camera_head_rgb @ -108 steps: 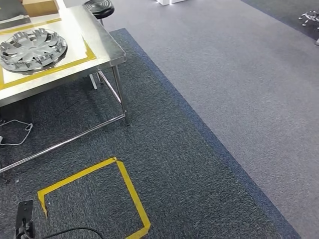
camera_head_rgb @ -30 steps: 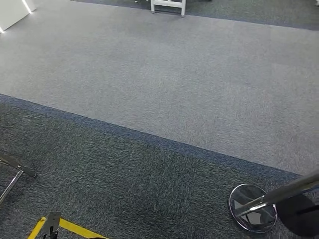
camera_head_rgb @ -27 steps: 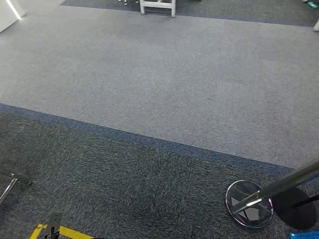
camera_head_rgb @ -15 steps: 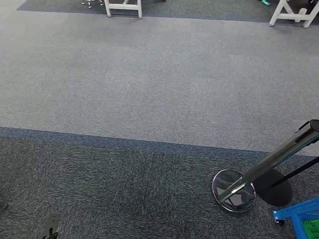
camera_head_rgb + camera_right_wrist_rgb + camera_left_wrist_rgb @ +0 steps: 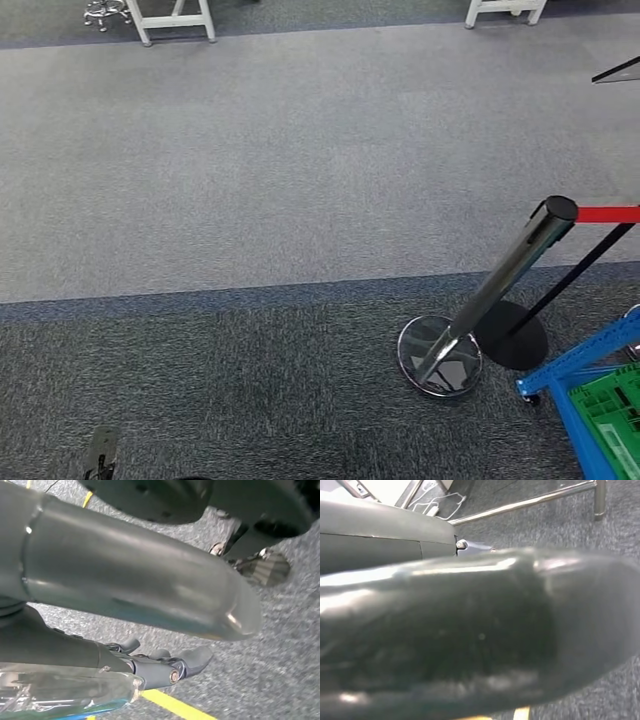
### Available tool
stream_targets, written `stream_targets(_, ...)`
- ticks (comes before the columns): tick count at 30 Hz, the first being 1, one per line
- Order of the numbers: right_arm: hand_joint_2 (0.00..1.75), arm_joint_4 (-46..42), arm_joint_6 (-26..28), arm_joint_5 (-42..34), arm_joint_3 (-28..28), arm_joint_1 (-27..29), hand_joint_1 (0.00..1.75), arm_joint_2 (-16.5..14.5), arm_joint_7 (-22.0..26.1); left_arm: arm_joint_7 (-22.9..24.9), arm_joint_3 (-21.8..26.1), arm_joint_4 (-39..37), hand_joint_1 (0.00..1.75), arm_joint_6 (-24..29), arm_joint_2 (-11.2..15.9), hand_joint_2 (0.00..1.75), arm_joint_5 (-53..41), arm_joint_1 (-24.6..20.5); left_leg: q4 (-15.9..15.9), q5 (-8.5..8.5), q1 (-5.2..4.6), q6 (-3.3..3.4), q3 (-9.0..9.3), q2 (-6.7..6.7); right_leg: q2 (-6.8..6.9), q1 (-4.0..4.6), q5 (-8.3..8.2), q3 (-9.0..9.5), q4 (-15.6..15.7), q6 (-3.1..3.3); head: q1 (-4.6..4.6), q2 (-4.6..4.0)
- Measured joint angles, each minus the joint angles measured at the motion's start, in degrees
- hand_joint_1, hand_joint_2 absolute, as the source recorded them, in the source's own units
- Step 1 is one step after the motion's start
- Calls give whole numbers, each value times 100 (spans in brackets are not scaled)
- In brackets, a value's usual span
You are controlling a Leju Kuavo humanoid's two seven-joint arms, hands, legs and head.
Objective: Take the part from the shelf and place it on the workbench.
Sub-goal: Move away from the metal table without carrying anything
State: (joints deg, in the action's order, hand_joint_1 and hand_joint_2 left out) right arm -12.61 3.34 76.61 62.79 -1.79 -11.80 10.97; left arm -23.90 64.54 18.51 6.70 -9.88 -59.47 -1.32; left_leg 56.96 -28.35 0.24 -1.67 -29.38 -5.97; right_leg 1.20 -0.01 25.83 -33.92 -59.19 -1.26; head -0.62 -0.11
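A blue shelf frame (image 5: 577, 372) with a green crate (image 5: 613, 412) in it stands at the lower right corner of the head view; no part can be made out on it. In the left wrist view, chrome bars of the workbench's frame (image 5: 531, 501) cross the dark carpet. My right hand (image 5: 170, 666) hangs over the carpet in the right wrist view, its dark fingers stretched out with nothing in them.
A chrome barrier post (image 5: 506, 272) on a round base (image 5: 440, 358) stands just left of the shelf, with a red belt (image 5: 608, 213) running right from its top. Beside it lies a black base (image 5: 515, 336). White table legs (image 5: 170, 20) stand far off. Yellow tape (image 5: 177, 706) marks the floor.
The camera has turned right: the workbench with the silver wheel cover has left the picture, and the barrier post, then the blue shelf and green crate, have come in.
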Motion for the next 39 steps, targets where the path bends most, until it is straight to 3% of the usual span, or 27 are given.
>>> stream_targets(1, 0, 0, 0, 1, 1, 3, 0, 0, 0, -1, 3, -5, 0, 0, -5, 0, 0, -7, 110, -87, 13, -25, -47, 107, -58, -10, -12, 3, 15, 33, -8, 0)
stream_targets(3, 0, 0, -1, 2, 3, -13, 0, 0, 1, -1, 12, -15, 0, 0, -8, 0, 0, 2, 676, -398, 28, -58, -314, 400, -178, -24, -23, 5, 30, 85, -31, 0)
stream_targets(5, 0, 0, -2, 1, 3, -28, 0, 0, 0, -1, 22, -19, 0, 1, -1, 0, 0, 24, 1382, -650, 30, -64, -687, 523, -327, -25, -22, 2, 30, 113, -42, 0)
stream_targets(6, 0, 0, -2, 0, 3, -24, 0, 0, 0, -1, 25, -23, 0, 1, 1, 0, -2, 32, 1533, -632, 31, -62, -789, 542, -411, -25, -23, 4, 30, 114, -45, 0)
stream_targets(7, 0, 0, -2, -1, 5, -18, 0, 0, 0, -2, 26, -26, 0, 1, 2, 0, -6, 33, 1479, -507, 36, -58, -796, 556, -498, -28, -26, 7, 30, 109, -45, 0)
stream_targets(8, 0, 0, -2, -1, 8, -15, 0, 0, 0, -3, 26, -29, 0, 0, 3, 0, -10, 31, 1229, -303, 44, -53, -704, 587, -582, -33, -31, 10, 29, 100, -44, 0)
stream_targets(10, 0, 0, -2, 0, 16, -23, 0, 0, 2, -9, 26, -32, 0, 0, 3, 0, -17, 26, 502, 67, 89, -54, -399, 855, -743, -37, -43, -4, 12, 58, -44, 0)
stream_targets(12, 0, 0, -1, 1, 25, -34, 0, 0, 4, -16, 26, -37, 0, -2, 2, 0, -23, 15, 90, 159, 113, -36, -225, 1098, -884, -44, -62, -52, 11, -13, -43, 0)
stream_targets(13, 0, 0, -1, 1, 29, -28, 0, 0, 4, -19, 26, -39, 0, -2, 0, 0, -28, 8, 35, 140, 104, -7, -206, 1112, -950, -51, -78, -81, 23, -59, -43, 0)
stream_targets(15, 0, 0, -1, 2, 36, 9, 0, 0, 5, -25, 27, -43, 0, -2, -2, 0, -44, -8, 11, 163, 92, 80, -198, 977, -1013, -77, -98, -132, 46, -135, -41, 0)
stream_targets(17, 0, 0, -1, 2, 43, 21, 0, 0, 8, -33, 29, -46, 0, -1, -4, 0, -54, -12, -29, 188, 89, 168, -182, 817, -724, -48, 89, -291, -235, -172, -5, 0)
stream_targets(19, 0, 0, -2, 2, 46, -4, 0, 0, 13, -38, 32, -49, 0, 1, 0, 0, -55, 5, -34, 182, 50, 219, -177, 637, -316, -19, 495, -638, -967, -183, 22, 0)
stream_targets(20, 0, 0, -2, 2, 46, -16, 0, 0, 17, -38, 34, -50, 0, 1, 4, 0, -56, 16, -32, 177, 31, 230, -176, 542, -222, -21, 664, -814, -1348, -187, 22, 0)
stream_targets(21, 0, 0, -2, 3, 46, -17, 0, 0, 19, -38, 36, -51, 0, 1, 7, 0, -57, 21, -30, 171, 19, 234, -172, 453, -182, -24, 727, -907, -1570, -189, 20, 0)
stream_targets(22, 0, 0, -3, 3, 48, -11, 0, 0, 21, -38, 37, -52, 0, 1, 8, 0, -58, 19, -28, 164, 14, 234, -165, 372, -161, -25, 682, -887, -1575, -190, 22, 0)
stream_targets(24, 0, 0, -4, 2, 51, -2, 0, 0, 20, -38, 37, -56, 0, 1, 7, 0, -63, 9, -25, 140, 15, 213, -132, 231, -78, -25, 354, -510, -953, -185, 24, 0)
stream_targets(26, 0, 0, -5, 2, 53, -16, 0, 0, 21, -39, 37, -60, 0, 1, 8, 0, -68, 6, -16, 102, 0, 165, -87, 110, 130, -11, 112, -89, -240, -150, 21, 0)
stream_targets(28, 0, 0, -8, 2, 54, -29, 0, 1, 20, -40, 37, -62, 0, 2, 15, 0, -71, -4, -5, 81, -22, 106, -57, 13, 208, 7, 59, 43, -15, -92, 12, 0)
stream_targets(30, 0, 0, -8, 2, 55, -22, 0, 2, 17, -43, 39, -63, 0, 3, 19, 0, -75, -25, -4, 68, -18, 47, -40, -58, 89, 3, 28, 34, -5, -25, 10, 0)
stream_targets(32, 0, 0, -7, 2, 57, -19, 0, 2, 14, -49, 40, -68, 0, 2, 9, 0, -82, -43, 163, -77, 5, -14, -100, 131, -30, -23, 1, 35, 22, 43, -2, 0)
stream_targets(34, 0, 0, -8, 3, 57, -37, 0, 2, 11, -53, 39, -74, 0, 2, 9, 0, -87, -40, 792, -420, 21, -50, -387, 440, -161, -41, -20, 29, 35, 87, -27, 0)
stream_targets(36, 0, 0, -9, 2, 57, -47, 0, 2, 11, -54, 41, -78, 0, 3, 19, 0, -88, -25, 1538, -691, 21, -55, -770, 544, -312, -43, -28, 15, 35, 105, -43, 0)
stream_targets(37, 0, 0, -10, 2, 58, -40, 0, 2, 11, -54, 42, -79, 0, 3, 21, 0, -88, -21, 1696, -683, 21, -50, -874, 556, -391, -43, -31, 11, 34, 105, -47, 0)
stream_targets(38, 0, 0, -9, 2, 59, -32, 0, 2, 11, -54, 43, -81, 0, 3, 21, 0, -89, -21, 1630, -558, 24, -42, -872, 566, -474, -46, -37, 10, 34, 99, -48, 0)
stream_targets(39, 0, 0, -8, 2, 59, -25, 0, 2, 11, -54, 44, -82, 0, 3, 21, 0, -91, -21, 1357, -352, 29, -33, -763, 595, -557, -51, -45, 11, 34, 88, -46, 0)
